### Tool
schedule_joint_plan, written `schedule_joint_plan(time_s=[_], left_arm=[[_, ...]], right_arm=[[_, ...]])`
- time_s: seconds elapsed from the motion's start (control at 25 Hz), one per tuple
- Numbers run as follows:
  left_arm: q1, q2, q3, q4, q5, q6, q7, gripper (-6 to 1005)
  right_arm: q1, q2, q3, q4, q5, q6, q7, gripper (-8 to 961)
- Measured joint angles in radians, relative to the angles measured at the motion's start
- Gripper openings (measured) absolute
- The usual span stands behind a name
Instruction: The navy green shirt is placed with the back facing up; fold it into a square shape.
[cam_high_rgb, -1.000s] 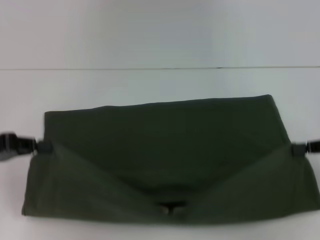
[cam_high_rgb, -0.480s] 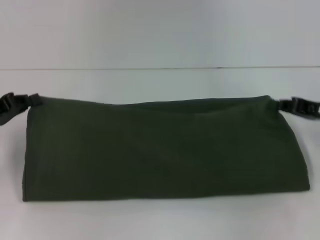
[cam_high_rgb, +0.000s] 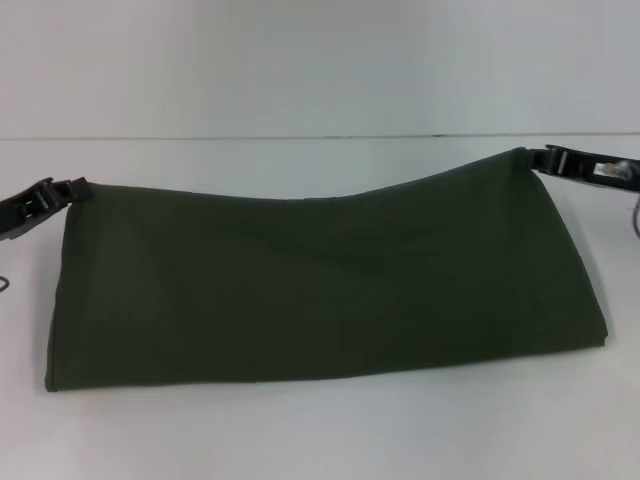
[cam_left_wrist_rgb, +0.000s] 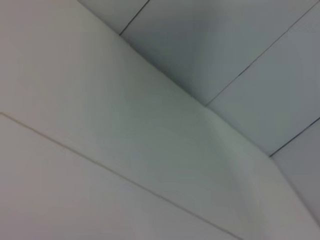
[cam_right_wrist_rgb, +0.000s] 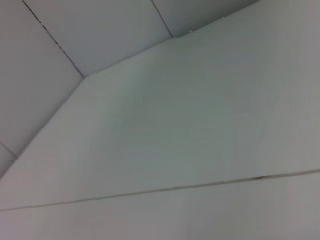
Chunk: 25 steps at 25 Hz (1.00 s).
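Two end effectors were seen at work on the navy green shirt, which lay folded into a long band on the white desk. The left end effector was closed on the shirt's far left corner, and the right end effector was closed on its far right corner, held a little higher than the other. Between them the far edge of the shirt sagged in a shallow curve, while the near fold rested on the desk. Nothing of the shirt was shown in either wrist view, only pale flat surfaces.

The step in hand was judged to be the laying down of the lifted layer. For a clean fold, both corners should be kept level and the edge pulled taut, so that the sag is removed before the cloth is lowered and released.
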Motion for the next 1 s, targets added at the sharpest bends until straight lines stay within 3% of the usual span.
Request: schedule_joint_plan(time_s=[0.24, 0.72, 1.0], left_arm=[[-0.002, -0.025, 0.016, -0.01, -0.039, -0.114, 0.034, 112], [-0.01, -0.052, 0.024, -0.06, -0.137, -0.223, 0.136, 121], [-0.014, -0.057, 0.026, -0.1, -0.162, -0.262, 0.18, 126]], right_arm=[[0.021, 0.032, -0.072, 0.027, 0.03, 0.17, -0.033, 97], [0.044, 0.038, -0.111, 0.141, 0.255, 0.335, -0.243, 109], [0.066, 0.043, -0.112, 0.201, 0.289, 0.428, -0.331, 117]])
